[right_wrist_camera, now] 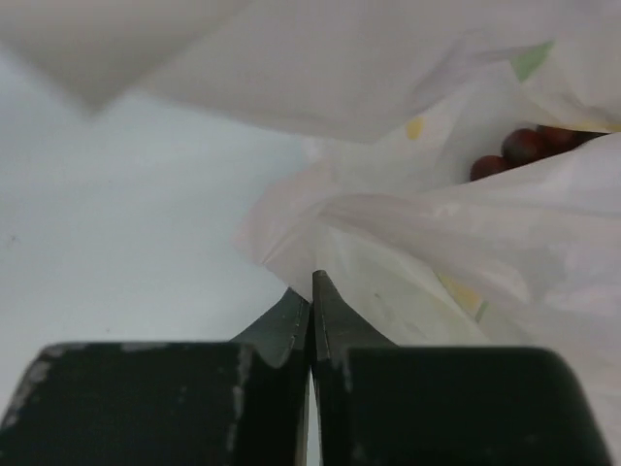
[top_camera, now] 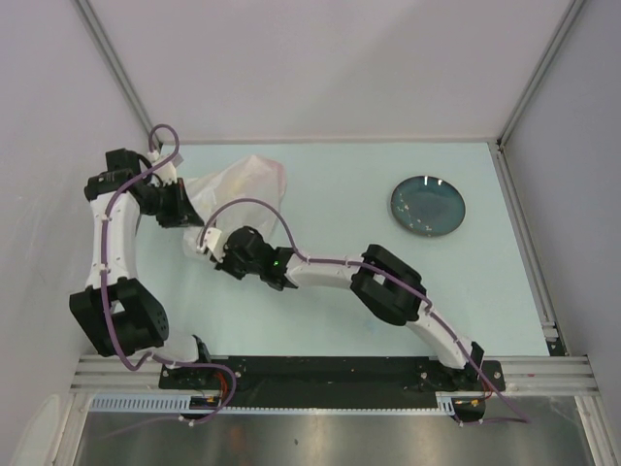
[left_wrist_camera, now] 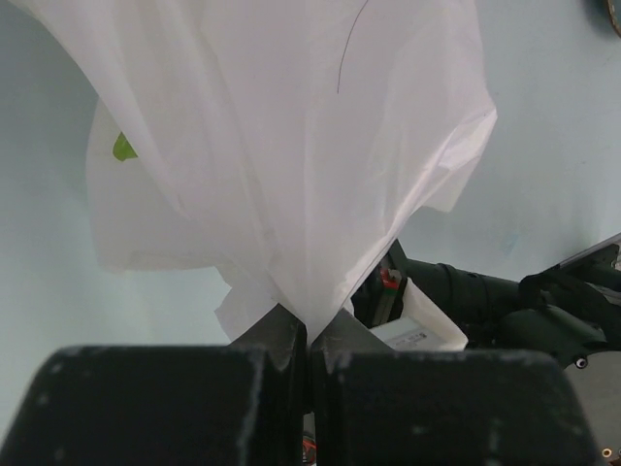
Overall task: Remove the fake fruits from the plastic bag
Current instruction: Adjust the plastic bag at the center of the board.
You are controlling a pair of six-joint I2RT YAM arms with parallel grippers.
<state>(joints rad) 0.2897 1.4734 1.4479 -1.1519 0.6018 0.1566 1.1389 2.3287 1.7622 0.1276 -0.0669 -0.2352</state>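
Top external: the plastic bag (top_camera: 245, 183) is held up, crumpled, over the left side of the table (top_camera: 340, 291), well apart from the dark round plate (top_camera: 428, 205) on the right. The left gripper (top_camera: 180, 210) is at the bag's left edge. The right gripper (top_camera: 217, 249) is at its near edge. Both arms reach in toward the bag.

Left wrist: the left gripper (left_wrist_camera: 309, 338) is clenched. The jaws are pressed together on a gathered point of the bag (left_wrist_camera: 291, 146), and the film fans upward from the pinch. A green speck (left_wrist_camera: 123, 148) shows through the film at left, but what it belongs to cannot be told. The right arm's dark body (left_wrist_camera: 485, 301) sits just beside, lower right.

Right wrist: the right gripper (right_wrist_camera: 312, 291) has its jaws pressed tight, and a fold of the bag (right_wrist_camera: 408, 243) runs down into the tips, seemingly pinched. The bag's mouth gapes at upper right, and dark red grapes (right_wrist_camera: 524, 146) lie inside it. Faint yellow patches (right_wrist_camera: 464, 291) show through the film.
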